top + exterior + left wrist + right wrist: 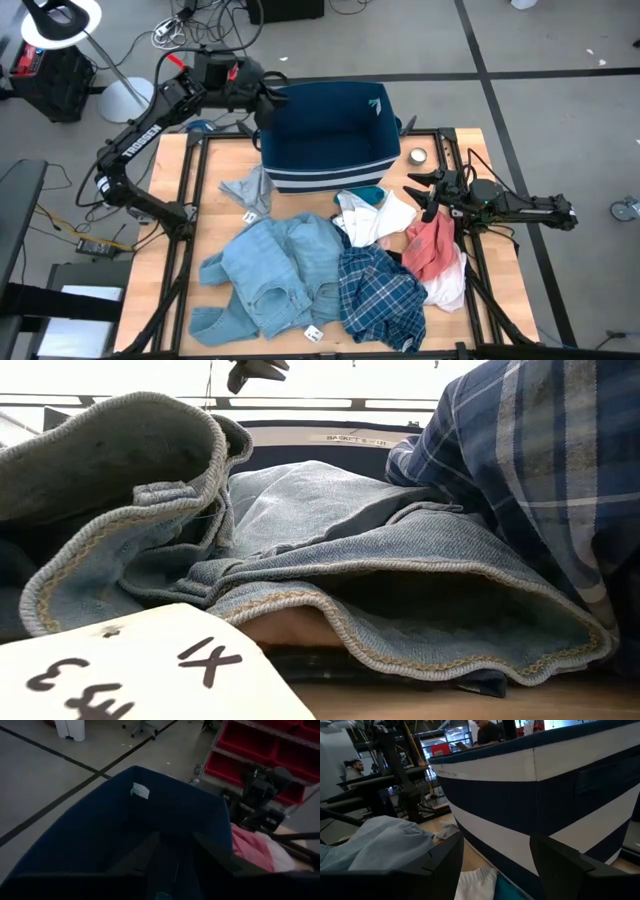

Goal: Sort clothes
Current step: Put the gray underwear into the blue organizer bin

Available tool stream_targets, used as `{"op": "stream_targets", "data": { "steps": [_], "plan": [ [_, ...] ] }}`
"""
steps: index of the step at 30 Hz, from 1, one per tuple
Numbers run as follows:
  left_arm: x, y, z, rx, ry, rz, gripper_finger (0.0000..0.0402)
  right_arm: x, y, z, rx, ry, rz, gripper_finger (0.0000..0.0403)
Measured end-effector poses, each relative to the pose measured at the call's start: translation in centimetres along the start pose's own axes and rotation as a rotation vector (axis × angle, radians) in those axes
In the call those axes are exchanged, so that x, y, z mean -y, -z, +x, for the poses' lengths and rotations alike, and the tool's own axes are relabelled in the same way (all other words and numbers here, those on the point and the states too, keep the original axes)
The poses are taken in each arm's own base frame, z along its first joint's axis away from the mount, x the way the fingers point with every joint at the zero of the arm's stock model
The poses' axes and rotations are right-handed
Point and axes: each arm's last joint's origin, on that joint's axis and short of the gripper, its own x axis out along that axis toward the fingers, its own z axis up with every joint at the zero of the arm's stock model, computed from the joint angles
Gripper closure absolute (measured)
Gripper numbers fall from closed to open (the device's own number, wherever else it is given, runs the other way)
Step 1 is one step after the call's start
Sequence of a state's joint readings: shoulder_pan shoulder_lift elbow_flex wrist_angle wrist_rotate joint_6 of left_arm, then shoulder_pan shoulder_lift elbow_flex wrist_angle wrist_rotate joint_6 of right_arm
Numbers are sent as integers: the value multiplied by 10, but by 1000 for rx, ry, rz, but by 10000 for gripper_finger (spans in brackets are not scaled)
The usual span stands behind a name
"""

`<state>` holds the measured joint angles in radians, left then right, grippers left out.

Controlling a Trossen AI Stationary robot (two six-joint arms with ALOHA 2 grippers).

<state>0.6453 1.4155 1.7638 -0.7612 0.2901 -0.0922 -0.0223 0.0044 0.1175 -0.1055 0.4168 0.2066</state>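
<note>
My left gripper point(268, 95) point(177, 865) hangs open over the left rim of the navy striped bin point(330, 135), pointing into it; what lies between its fingers is too dark to make out. The clothes lie in a heap on the table in front of the bin: a grey piece point(250, 190), light blue denim point(270, 270) point(330, 550), a navy-white plaid shirt point(380, 290) point(540, 470), a white item point(378, 218), a teal one point(370, 195) and a salmon-red one point(432, 245). My right gripper point(425, 190) point(495, 865) waits open at the table's right, beside the salmon-red item, facing the bin's striped wall point(530, 800).
A small round roll point(417, 156) sits on the table right of the bin. Paper size tags point(313, 333) point(130, 670) hang off the denim at the near edge. The table frame's black rails point(190, 190) run along both sides. People point(487, 732) sit in the room beyond.
</note>
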Motion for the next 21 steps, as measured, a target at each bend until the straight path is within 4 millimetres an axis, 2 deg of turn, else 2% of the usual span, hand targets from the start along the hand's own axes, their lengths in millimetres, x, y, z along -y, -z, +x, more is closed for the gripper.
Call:
{"op": "stream_targets", "data": {
  "steps": [7, 12, 17, 21],
  "plan": [
    [11, 20, -8, -195, 23, 88, 285, 0, 0, 0, 0, 0, 0, 172],
    [28, 31, -17, -283, -3, 125, 285, 0, 0, 0, 0, 0, 0, 172],
    [48, 32, -36, -256, 7, 165, 285, 0, 0, 0, 0, 0, 0, 172],
    [60, 33, -60, -206, 36, 187, 285, 0, 0, 0, 0, 0, 0, 172]
  ]
}}
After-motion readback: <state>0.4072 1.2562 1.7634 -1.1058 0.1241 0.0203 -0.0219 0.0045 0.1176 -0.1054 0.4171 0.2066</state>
